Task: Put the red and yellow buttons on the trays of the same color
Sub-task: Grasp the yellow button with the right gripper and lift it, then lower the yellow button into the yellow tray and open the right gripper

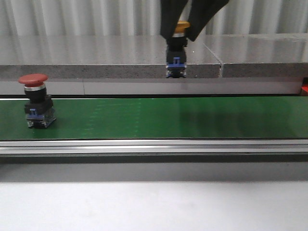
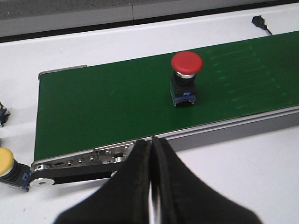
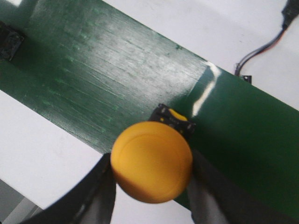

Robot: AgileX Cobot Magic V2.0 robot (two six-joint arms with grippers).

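A red button [image 1: 35,98] [image 2: 185,77] with a black base stands upright on the green belt [image 1: 192,118] at the left. My right gripper [image 1: 182,26] [image 3: 152,182] is shut on a yellow button [image 1: 177,50] [image 3: 152,161], held in the air above the belt near its middle. My left gripper [image 2: 152,154] is shut with nothing in it, over the white table in front of the belt's near rail. A second yellow button [image 2: 9,165] lies on the table by the belt's end. The edge of a red tray shows at the far right, behind the belt.
The belt's metal rail [image 1: 154,147] runs along the front. A grey stone ledge [image 1: 96,67] stands behind the belt. A black cable with a plug [image 3: 261,53] lies on the white table beyond the belt. A small dark part [image 2: 2,114] lies at the table's edge.
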